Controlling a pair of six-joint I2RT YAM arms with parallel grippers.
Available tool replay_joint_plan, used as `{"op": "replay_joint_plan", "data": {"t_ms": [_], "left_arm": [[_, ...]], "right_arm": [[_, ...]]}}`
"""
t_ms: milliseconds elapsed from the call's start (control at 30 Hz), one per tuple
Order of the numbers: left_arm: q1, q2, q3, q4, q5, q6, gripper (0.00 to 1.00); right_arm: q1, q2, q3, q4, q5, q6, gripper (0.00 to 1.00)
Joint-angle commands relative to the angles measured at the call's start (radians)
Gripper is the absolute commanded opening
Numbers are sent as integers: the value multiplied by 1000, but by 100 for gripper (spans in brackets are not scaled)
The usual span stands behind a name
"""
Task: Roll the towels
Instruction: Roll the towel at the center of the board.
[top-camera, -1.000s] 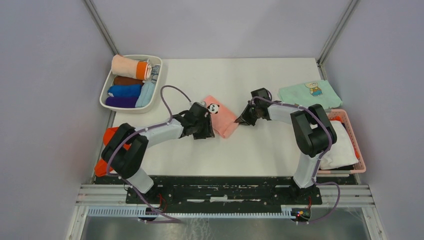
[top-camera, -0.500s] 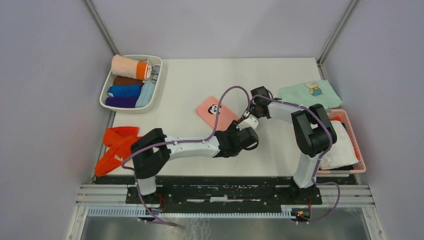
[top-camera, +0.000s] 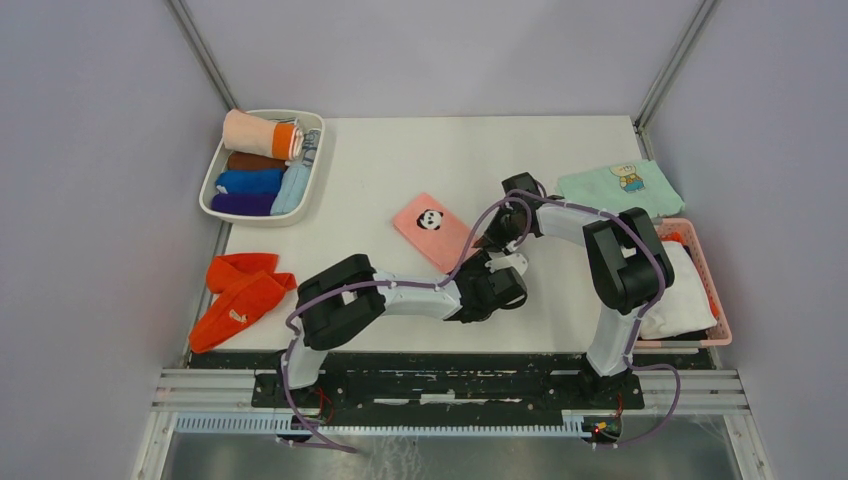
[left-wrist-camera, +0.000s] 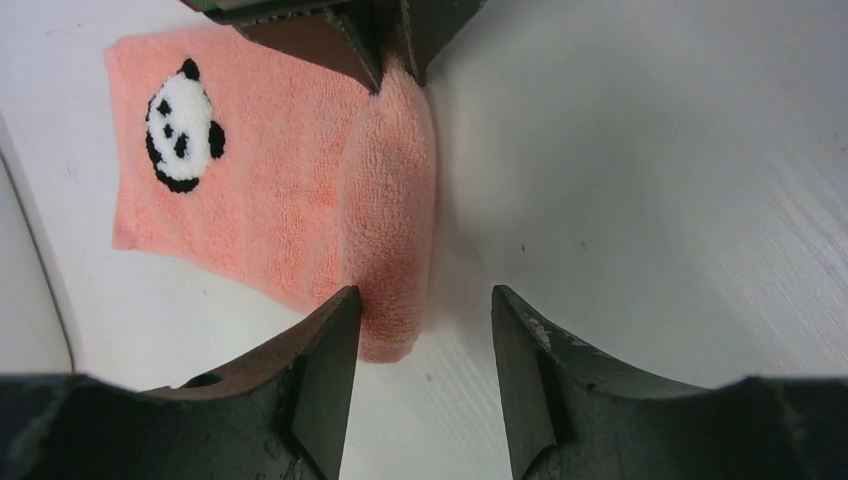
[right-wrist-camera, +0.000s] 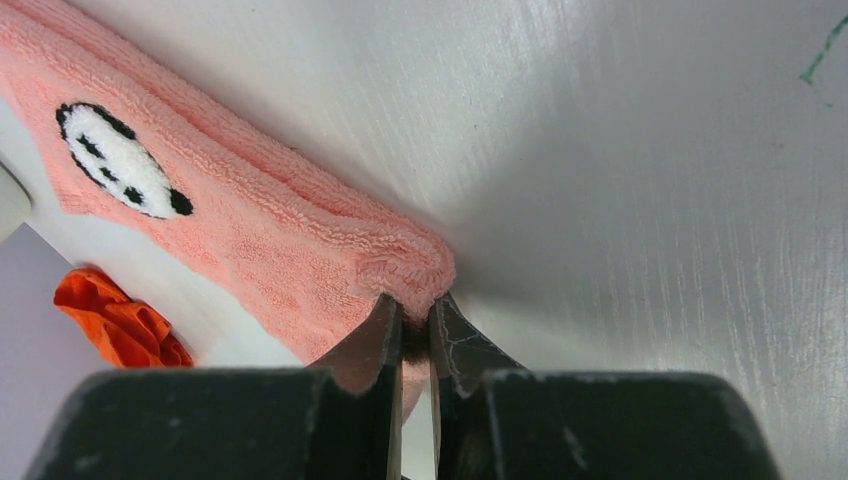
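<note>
Table (top-camera: 400, 160), white, carrying everything listed. Pink basket (top-camera: 705, 270), holding white cloth, well to the right of both sets of fingers. White tray (top-camera: 215, 180), filled with rolled cloths (top-camera: 262, 135), far off to the left beyond the fingers. Mint-green cloth (top-camera: 620, 185), bear print, flat, behind and right of the right gripper (right-wrist-camera: 415, 310). Red-orange towels (top-camera: 238, 295), crumpled heap, well left of the left gripper (left-wrist-camera: 425, 300). Pink panda towel (left-wrist-camera: 280, 190), flat with one edge turned over into a thick fold, that edge at the two grippers. Right gripper: fingers pinched nearly together on the far end of that fold. Left gripper: fingers parted about halfway, gripping nothing, left fingertip (left-wrist-camera: 335, 330) at the fold's near corner, other fingertip over bare table.
</note>
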Motion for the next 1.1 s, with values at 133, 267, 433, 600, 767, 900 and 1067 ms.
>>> {"op": "replay_joint_plan", "data": {"t_ms": [133, 267, 433, 600, 767, 900, 1067], "left_arm": [[3, 75, 57, 65, -62, 104, 57], [23, 100, 66, 28, -50, 77, 57], [53, 122, 71, -20, -23, 41, 57], [71, 125, 58, -46, 58, 18, 55], [76, 131, 57, -71, 76, 3, 52], [75, 77, 61, -90, 6, -24, 55], [38, 7, 96, -98, -53, -21, 58]], "right_arm": [[-3, 11, 10, -68, 31, -22, 2], [-3, 7, 8, -68, 29, -24, 2], [-3, 2, 11, -75, 25, -28, 2], [-5, -5, 13, -78, 24, -31, 2], [-7, -13, 19, -80, 24, -35, 2], [-8, -9, 19, -76, 18, -35, 2], [-10, -1, 15, -67, 9, -36, 2]]}}
